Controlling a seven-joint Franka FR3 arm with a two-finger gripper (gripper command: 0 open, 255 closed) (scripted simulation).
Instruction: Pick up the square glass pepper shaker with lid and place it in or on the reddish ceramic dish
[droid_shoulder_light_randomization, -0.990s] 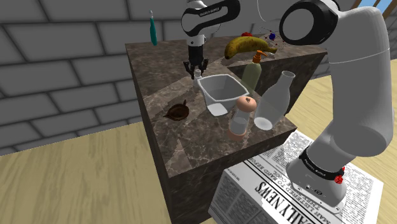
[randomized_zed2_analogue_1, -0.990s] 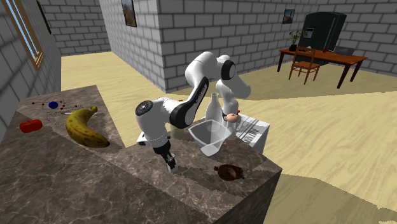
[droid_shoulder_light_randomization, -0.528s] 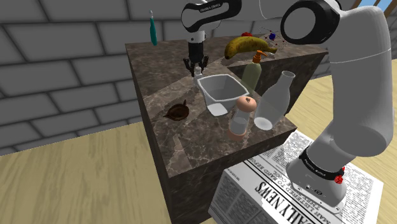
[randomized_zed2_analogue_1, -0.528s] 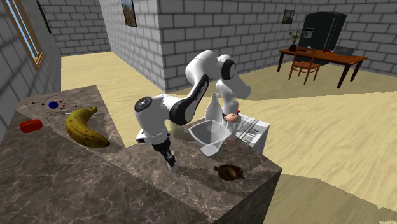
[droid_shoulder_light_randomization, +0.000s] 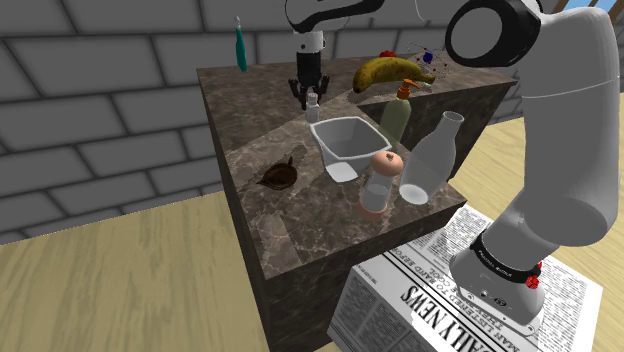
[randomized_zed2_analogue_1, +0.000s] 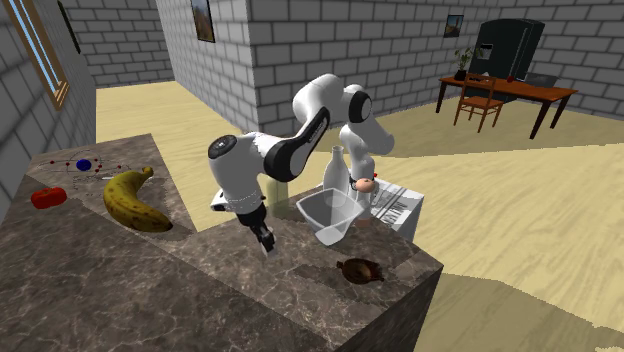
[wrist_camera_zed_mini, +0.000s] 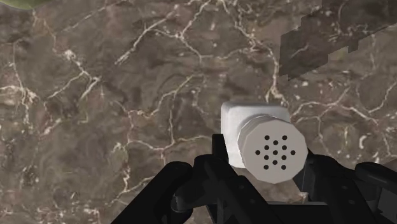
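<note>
My black gripper (droid_shoulder_light_randomization: 308, 93) hangs above the dark marble counter (droid_shoulder_light_randomization: 260, 215) near its raised back step, shut on the small white square pepper shaker (droid_shoulder_light_randomization: 312, 101). From the wrist, the shaker (wrist_camera_zed_mini: 261, 143) sits clasped between the fingers, its round perforated lid facing the camera, with the counter well below it. The second exterior view has the gripper (randomized_zed2_analogue_1: 265, 243) tilted over the counter beside the white bowl. The reddish-brown dish (droid_shoulder_light_randomization: 278, 176) lies on the lower counter, toward the shoulder view's lower left of the gripper; it is also the small brown dish (randomized_zed2_analogue_1: 360, 269) near the counter's corner.
A white square bowl (droid_shoulder_light_randomization: 348, 140) stands just in front of the gripper. Beside it are a soap bottle (droid_shoulder_light_randomization: 395, 112), a clear bottle (droid_shoulder_light_randomization: 430, 160) and a jar with a pinkish lid (droid_shoulder_light_randomization: 379, 185). A banana (droid_shoulder_light_randomization: 385, 70) and a teal toothbrush (droid_shoulder_light_randomization: 240, 45) are on the raised step.
The gripper has risen from the counter with the shaker held in it, and moved slightly toward the raised step. Nothing else has moved.
</note>
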